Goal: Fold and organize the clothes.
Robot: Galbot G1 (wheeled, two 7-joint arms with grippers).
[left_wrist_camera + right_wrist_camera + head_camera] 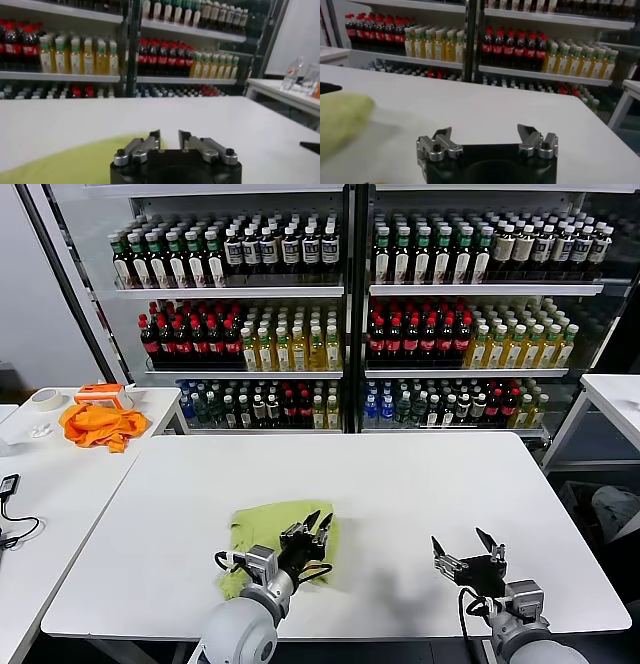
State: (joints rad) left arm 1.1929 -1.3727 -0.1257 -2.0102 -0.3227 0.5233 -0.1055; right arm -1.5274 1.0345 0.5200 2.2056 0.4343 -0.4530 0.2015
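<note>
Shelves of bottled drinks back a white table [400, 474]. On a side table at far left lies one orange cloth [98, 425], apart from the job. One T-shirt [262, 527] lies fairly flat, roughly folded, on the table's near left, under the left gripper [313, 527], whose jaws stand slightly parted and seem to hold nothing. The shirt probably needs only further folding or straightening. At right, the right gripper [467, 545] hovers wide open over bare table.
</note>
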